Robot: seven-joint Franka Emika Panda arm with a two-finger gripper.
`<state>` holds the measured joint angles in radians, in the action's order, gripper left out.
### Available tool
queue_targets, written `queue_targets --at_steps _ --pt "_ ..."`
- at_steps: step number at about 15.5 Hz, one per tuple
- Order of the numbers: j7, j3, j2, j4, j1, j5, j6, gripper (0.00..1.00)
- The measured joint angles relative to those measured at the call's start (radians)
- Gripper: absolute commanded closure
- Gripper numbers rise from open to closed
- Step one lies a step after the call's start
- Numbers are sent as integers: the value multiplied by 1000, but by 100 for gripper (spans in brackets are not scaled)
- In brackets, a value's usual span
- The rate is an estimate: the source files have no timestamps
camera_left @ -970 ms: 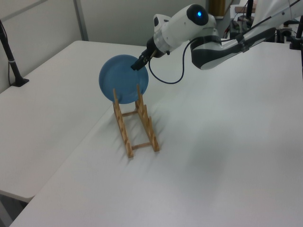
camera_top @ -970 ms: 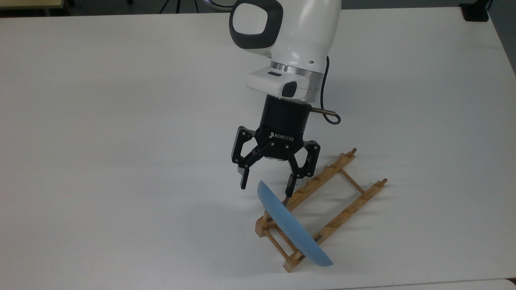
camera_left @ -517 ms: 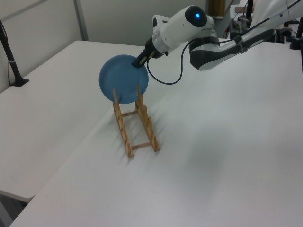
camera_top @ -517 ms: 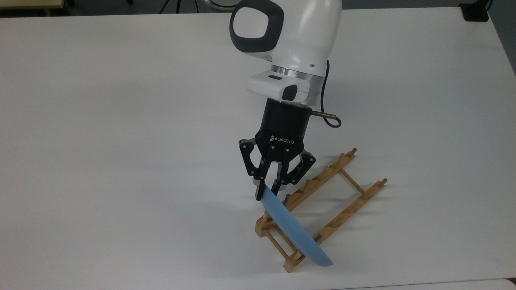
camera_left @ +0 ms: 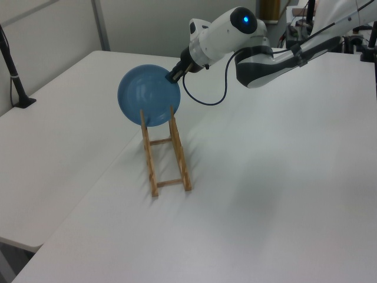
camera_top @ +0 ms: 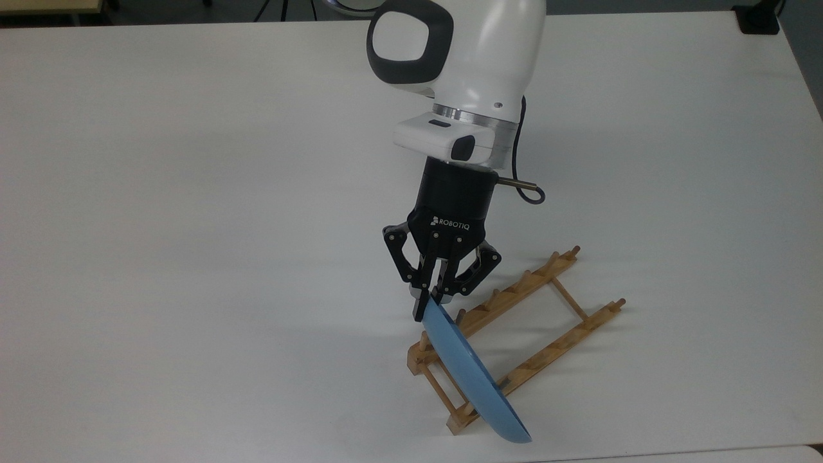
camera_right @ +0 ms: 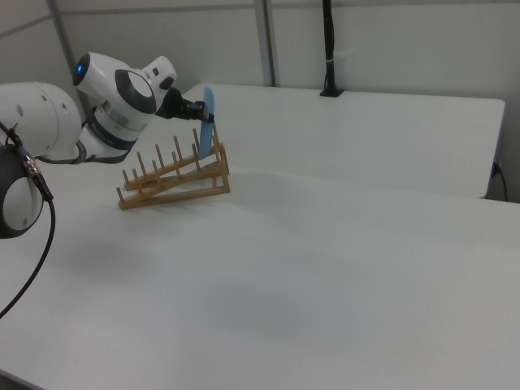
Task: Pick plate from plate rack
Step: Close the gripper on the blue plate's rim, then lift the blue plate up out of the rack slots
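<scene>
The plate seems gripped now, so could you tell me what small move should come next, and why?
Probably a slow lift straight up. The gripper is shut on the plate at its top rim, but the plate's lower part sits between the pegs of the rack, which looks turned a little, so pulling sideways could drag it.

Plate (camera_top: 472,376) + rack (camera_top: 546,350) turned a little

A white table (camera_top: 193,193) carries the wooden plate rack (camera_top: 533,334) lying directly on it.
</scene>
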<state>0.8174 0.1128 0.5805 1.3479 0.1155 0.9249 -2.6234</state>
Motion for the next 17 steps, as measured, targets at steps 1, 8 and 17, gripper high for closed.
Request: queue_targets --at_steps 1,8,17 --pt "0 0 -1 -3 0 0 0 100" --pt "13 -1 -88 -30 -16 -23 0 100" --pt "-148 -6 -271 93 -81 -407 212 100"
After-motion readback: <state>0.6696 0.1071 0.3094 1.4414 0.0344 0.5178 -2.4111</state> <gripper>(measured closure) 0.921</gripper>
